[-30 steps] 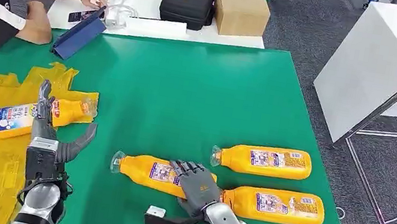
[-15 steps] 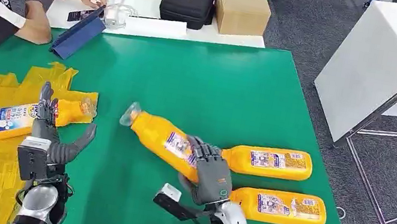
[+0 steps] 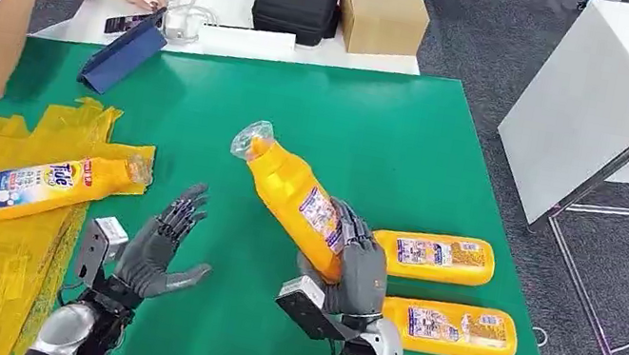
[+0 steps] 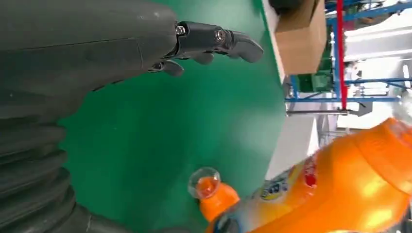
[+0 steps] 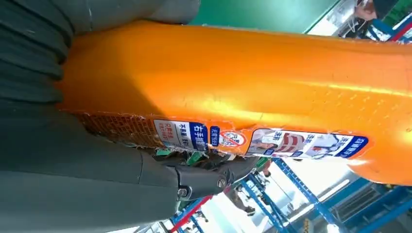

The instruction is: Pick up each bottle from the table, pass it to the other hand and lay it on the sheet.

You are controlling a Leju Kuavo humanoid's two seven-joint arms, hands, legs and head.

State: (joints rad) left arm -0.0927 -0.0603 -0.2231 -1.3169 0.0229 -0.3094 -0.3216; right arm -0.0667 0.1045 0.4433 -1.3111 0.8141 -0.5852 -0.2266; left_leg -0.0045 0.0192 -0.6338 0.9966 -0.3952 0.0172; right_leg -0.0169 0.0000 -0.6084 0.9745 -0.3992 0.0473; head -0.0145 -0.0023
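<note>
Head view: we see the right hand [image 3: 360, 267] clamped around an orange bottle [image 3: 294, 191], raised tilted over the green table [image 3: 322, 111], cap up; the left hand [image 3: 152, 247] is spread, holding nothing (palm toward bottle). Left wrist view: fingers [image 4: 214, 39] apart above green. Right wrist view: bottle [image 5: 233, 82] gripped.

right hand [image 3: 359, 272] raised, fingers wrapped tight; left hand [image 3: 154, 247] empty, fingers spread, palm up.

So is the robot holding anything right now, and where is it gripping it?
Yes: its right hand grips an orange bottle around the lower body, cap tilted up. The left hand is open, holding nothing.
</note>
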